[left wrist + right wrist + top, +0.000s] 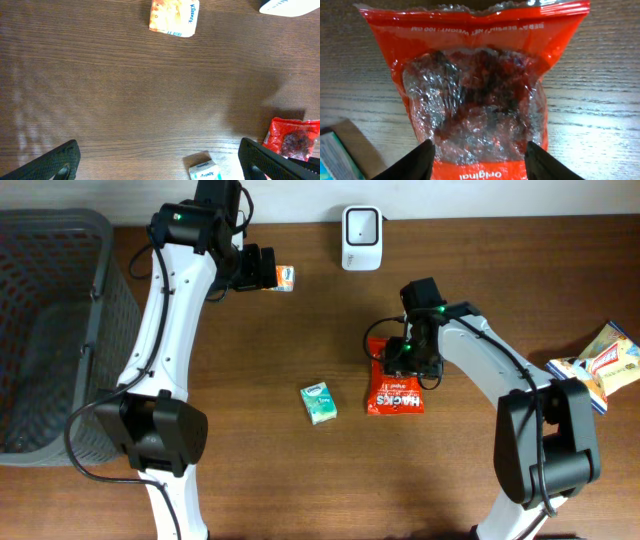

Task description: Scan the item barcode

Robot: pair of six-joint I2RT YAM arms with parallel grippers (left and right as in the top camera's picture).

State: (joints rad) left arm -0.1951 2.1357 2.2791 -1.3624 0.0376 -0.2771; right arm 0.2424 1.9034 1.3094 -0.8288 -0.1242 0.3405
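Observation:
The item is a red candy bag [395, 392] with a clear window, lying flat on the wooden table right of centre. My right gripper [405, 358] is down on the bag's upper half. In the right wrist view its two fingers are closing on the bag [475, 75] from either side, so the right gripper [479, 145] is not yet shut on it. The white barcode scanner [361, 237] stands at the table's back edge. My left gripper [262, 270] hangs wide open at the back left, holding nothing; its wrist view shows the left gripper [160, 150] over bare wood.
A small orange tissue pack [284, 277] lies just beside the left gripper. A green-and-white box [318, 402] rests left of the bag. A grey mesh basket [60, 300] fills the far left. A colourful carton [600, 365] lies at the right edge.

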